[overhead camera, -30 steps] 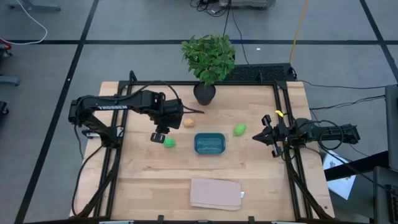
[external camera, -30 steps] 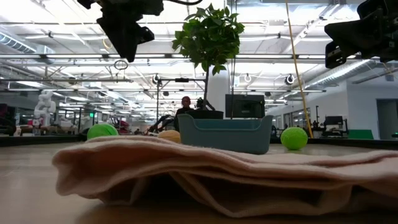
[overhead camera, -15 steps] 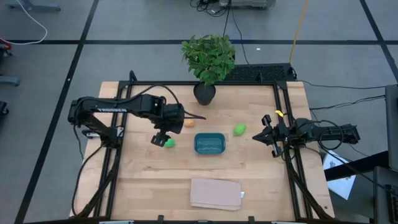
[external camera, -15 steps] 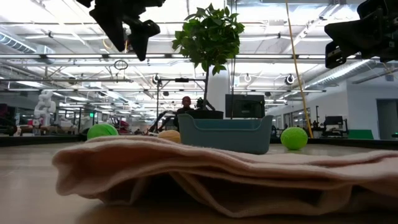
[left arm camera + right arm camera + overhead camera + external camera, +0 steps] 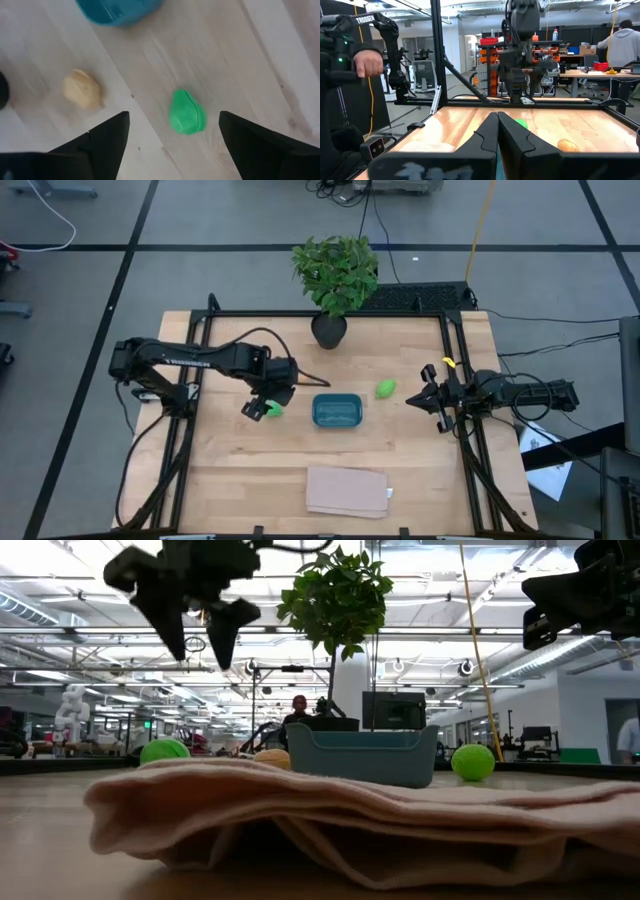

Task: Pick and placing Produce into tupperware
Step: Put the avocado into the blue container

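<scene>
The teal tupperware [image 5: 336,410] sits mid-table. One green produce piece [image 5: 273,410] lies on the wood to its left, and my left gripper [image 5: 172,145] hangs open well above it, pointing down. Its fingers are still high above the piece [image 5: 186,111] and touch nothing. An orange-tan piece [image 5: 82,89] lies on the table nearby, toward the far side. A second green piece [image 5: 385,389] rests to the right of the tupperware. My right gripper [image 5: 497,120] waits shut at the table's right edge [image 5: 430,392], held level.
A potted plant [image 5: 335,275] stands at the table's far edge. A folded tan cloth pad [image 5: 347,490] lies at the near edge and fills the foreground of the low view [image 5: 350,820]. Black frame rails run along both sides. Beyond the table, a person's hand [image 5: 367,62] shows.
My left gripper has come down toward the green piece left of the tupperware, shifting a little toward the near edge. It has rolled about its pointing line and opened wide. The produce and the tupperware have not moved.
</scene>
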Motion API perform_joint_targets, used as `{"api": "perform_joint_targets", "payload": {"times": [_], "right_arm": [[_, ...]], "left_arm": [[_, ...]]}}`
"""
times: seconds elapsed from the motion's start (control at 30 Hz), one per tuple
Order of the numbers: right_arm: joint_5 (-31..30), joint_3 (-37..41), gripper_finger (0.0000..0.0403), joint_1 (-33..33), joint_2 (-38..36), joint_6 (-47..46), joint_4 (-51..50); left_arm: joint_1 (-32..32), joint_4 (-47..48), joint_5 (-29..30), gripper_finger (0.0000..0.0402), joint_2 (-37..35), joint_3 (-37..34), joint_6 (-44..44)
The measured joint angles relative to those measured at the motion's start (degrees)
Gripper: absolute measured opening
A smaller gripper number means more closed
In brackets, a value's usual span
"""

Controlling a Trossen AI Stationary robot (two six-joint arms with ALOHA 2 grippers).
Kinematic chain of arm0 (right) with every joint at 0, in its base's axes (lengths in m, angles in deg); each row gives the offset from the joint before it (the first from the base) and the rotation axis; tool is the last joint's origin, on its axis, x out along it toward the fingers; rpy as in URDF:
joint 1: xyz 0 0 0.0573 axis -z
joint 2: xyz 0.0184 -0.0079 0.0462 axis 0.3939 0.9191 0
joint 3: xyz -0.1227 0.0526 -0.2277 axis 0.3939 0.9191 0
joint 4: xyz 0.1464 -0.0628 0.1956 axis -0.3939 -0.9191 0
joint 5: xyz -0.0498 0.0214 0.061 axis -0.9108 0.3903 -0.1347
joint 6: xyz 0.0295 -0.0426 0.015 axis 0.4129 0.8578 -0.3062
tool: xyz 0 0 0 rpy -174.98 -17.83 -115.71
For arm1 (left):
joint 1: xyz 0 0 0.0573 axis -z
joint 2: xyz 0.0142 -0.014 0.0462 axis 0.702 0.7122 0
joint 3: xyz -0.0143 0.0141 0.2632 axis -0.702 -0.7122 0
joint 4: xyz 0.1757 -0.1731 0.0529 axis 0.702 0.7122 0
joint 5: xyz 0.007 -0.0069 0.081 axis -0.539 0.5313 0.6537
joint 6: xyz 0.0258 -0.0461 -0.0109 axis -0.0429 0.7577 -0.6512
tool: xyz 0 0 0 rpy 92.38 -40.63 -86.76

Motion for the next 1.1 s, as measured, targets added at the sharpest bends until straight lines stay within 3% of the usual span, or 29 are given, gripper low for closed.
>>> {"api": "perform_joint_targets", "payload": {"times": [0.73, 1.1], "right_arm": [[0.0, 0.02, 0.0, 0.0, 0.0, 0.02, 0.0], [0.0, 0.0, 0.0, 0.0, 0.02, 0.02, -0.02]], "left_arm": [[-0.23, -14.35, -4.9, 0.0322, 0.0, -15.32, 1.92], [-0.23, -18.6, -4.95, 0.0322, 0.0, -19.72, 0.83]]}}
